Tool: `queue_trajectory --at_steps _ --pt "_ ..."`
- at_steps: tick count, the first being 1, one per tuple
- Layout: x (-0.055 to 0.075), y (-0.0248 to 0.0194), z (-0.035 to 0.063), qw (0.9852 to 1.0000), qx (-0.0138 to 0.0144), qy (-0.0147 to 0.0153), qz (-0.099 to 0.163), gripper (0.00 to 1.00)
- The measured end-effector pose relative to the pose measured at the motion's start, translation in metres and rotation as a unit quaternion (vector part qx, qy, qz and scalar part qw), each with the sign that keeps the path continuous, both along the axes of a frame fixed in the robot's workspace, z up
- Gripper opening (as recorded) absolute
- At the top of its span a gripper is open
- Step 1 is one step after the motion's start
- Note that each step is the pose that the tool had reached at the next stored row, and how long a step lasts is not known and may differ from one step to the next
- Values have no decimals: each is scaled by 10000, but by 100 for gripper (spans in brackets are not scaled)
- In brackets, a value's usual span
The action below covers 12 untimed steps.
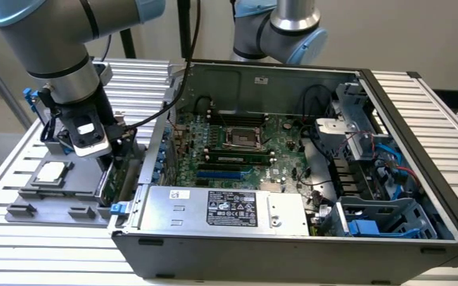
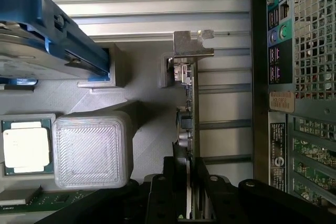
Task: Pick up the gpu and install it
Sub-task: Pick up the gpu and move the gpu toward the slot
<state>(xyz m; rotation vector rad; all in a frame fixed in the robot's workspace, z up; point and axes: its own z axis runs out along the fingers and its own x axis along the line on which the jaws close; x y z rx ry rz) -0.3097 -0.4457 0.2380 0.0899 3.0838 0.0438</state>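
An open computer case (image 1: 293, 238) lay on its side on a slatted metal table (image 1: 46, 256), and we placed everything else by it. Inside the case we saw the green motherboard (image 1: 245, 137), a memory stick (image 1: 233, 159) in its slot, and a silver power supply (image 1: 221, 208) along the near wall. A second robot arm (image 1: 281, 30) stood behind the case.

Just outside the case, on the exterior view's left, sat a grey holder tray (image 1: 54, 196). The gpu (image 1: 108, 182) (image 2: 190, 114) stood on edge in this tray, close alongside the case's wall, with its silver bracket (image 2: 191, 45) at one end. In the tray, farther from the case than the card, lay a processor chip (image 1: 50, 173) (image 2: 26, 150), a ridged grey block (image 2: 92, 148) and a hard drive in a blue frame (image 2: 47, 35). The block and the case's ported rear panel (image 2: 273, 77) flanked the card closely. A black cable (image 1: 177, 89) hung from the arm across the case's wall.

The working arm (image 1: 50, 42) came down steeply outside the case on the exterior view's left, with its wrist near vertical. The gripper (image 1: 116, 156) (image 2: 191, 177) pointed straight down onto the card's upper edge, sitting astride it. We could not tell whether it was pinching the card or only around it.
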Motion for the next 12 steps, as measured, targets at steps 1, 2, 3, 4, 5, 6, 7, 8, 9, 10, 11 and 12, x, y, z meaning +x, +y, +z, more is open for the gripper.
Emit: queue_trajectory --at_steps 1,2,3,4,5,6,7,8,9,10,11,12 --pt "0 0 0 10000 0 0 0 26" --pt "0 0 0 10000 0 1 0 26" --pt "0 0 0 10000 0 5 1 26" --pt "1 0 -1 10000 0 12 7 26" --pt "1 0 -1 10000 0 27 19 26" --pt "1 0 -1 10000 0 52 41 26" --pt "1 0 0 10000 0 78 61 26" --pt "1 0 0 9999 0 102 81 26" --pt "3 0 0 9999 0 126 100 26" --pt "6 0 1 9998 0 151 114 26" --pt "9 0 0 9998 0 164 120 26" --pt "14 0 1 9998 0 171 125 26"
